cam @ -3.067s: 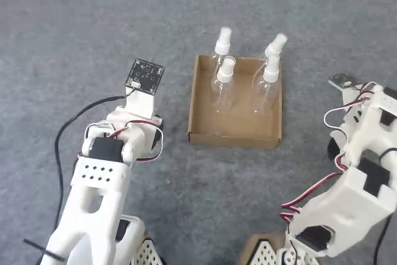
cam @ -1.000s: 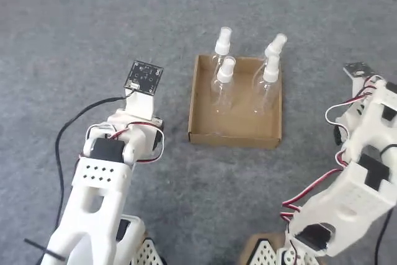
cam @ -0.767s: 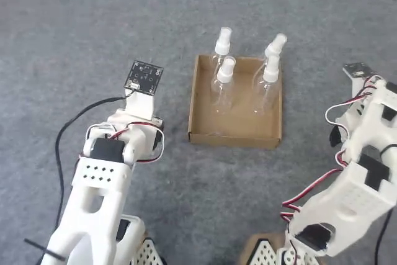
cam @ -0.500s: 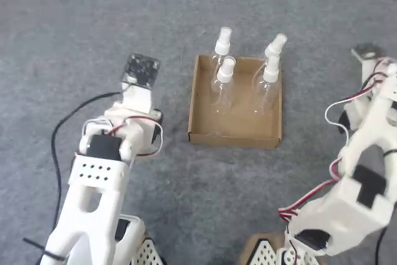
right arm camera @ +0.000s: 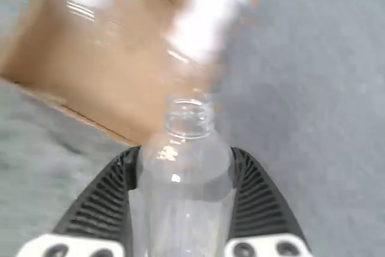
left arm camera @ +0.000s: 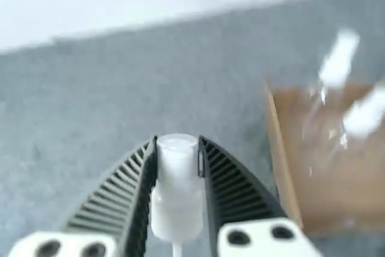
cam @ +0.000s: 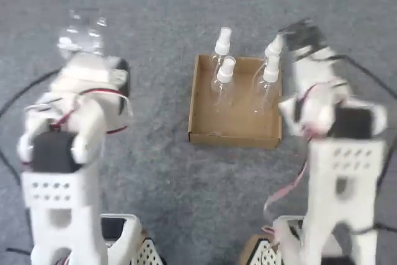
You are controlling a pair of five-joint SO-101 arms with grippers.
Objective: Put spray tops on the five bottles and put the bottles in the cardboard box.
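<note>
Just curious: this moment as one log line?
left gripper: shut on white plastic spray top | right gripper: shut on clear uncapped plastic bottle | brown cardboard box: holds four capped bottles

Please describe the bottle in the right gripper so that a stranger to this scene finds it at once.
Find the cardboard box on the grey table, with four bottles standing in it. Near the box, the right gripper holds a fifth bottle between its black fingers. The four have white spray tops; this one has an open neck.
</note>
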